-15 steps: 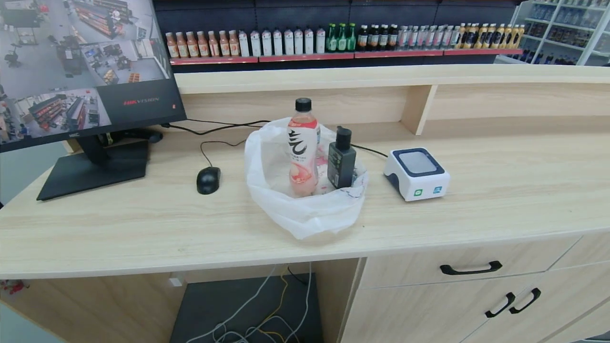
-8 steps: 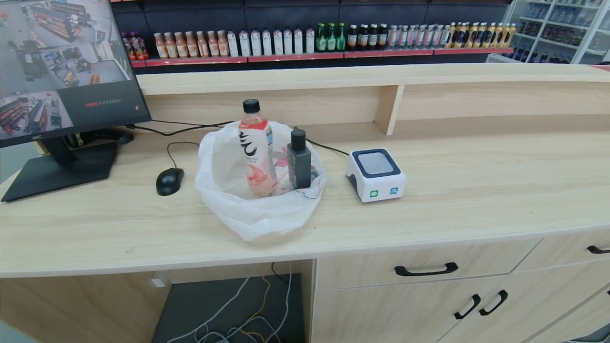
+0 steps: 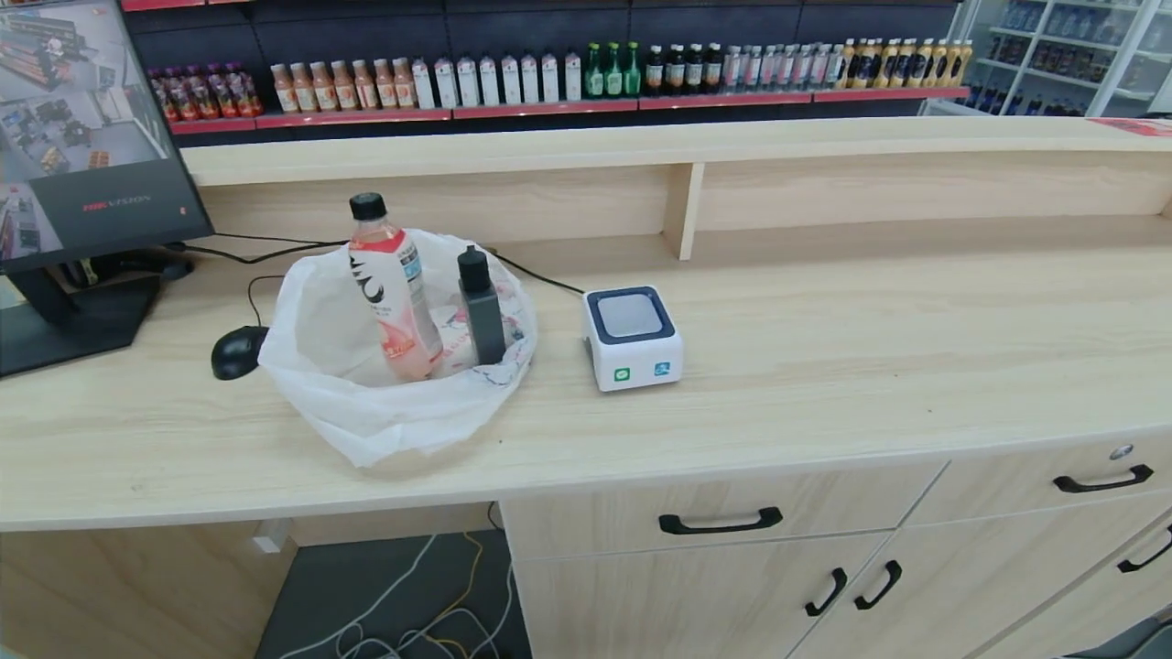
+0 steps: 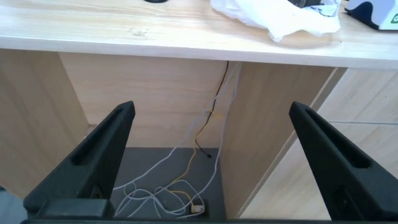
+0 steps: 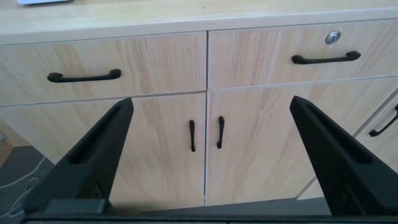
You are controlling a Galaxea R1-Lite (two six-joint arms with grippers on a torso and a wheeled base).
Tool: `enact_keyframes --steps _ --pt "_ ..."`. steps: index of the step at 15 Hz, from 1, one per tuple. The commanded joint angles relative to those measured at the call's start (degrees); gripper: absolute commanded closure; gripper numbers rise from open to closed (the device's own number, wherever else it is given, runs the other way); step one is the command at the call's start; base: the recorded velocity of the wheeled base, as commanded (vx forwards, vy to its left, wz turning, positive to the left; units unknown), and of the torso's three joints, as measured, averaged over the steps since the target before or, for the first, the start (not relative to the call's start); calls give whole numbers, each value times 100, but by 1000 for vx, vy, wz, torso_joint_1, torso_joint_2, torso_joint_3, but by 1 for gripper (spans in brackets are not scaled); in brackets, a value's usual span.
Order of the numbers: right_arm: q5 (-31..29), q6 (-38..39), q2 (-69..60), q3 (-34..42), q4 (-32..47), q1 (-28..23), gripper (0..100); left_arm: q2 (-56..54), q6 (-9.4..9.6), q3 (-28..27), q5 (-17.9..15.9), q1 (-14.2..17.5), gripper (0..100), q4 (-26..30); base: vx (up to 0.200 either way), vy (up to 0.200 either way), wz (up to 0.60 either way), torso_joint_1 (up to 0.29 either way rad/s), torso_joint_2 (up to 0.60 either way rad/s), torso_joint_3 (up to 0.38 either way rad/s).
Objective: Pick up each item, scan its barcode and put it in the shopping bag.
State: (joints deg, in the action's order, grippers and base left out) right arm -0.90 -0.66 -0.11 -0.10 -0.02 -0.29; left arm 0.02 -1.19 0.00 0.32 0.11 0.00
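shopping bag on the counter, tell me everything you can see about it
The shopping bag is thin, white, crumpled plastic with its mouth spread wide open and its rim slumped outward. Some red print shows on the inside by the rim. It sits on the wooden counter, close beside a black mouse and apart from the scanner. A pink drink bottle with a black cap and a dark bottle stand inside it, both rising above the rim.

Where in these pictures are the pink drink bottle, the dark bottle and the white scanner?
pink drink bottle (image 3: 386, 280), head view, on its label.
dark bottle (image 3: 483, 320), head view, on its body.
white scanner (image 3: 630, 315), head view, on its top window.
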Motion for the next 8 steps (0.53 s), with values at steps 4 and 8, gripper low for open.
enact_keyframes --steps 4,8 --pt "2 -4 11 1 -6 -6 0 -2 5 0 3 -2 0 0 0 0 0 0 0 0" --pt "2 -31 11 1 -6 -15 0 -2 49 0 3 -2 0 0 0 0 0 0 0 0"
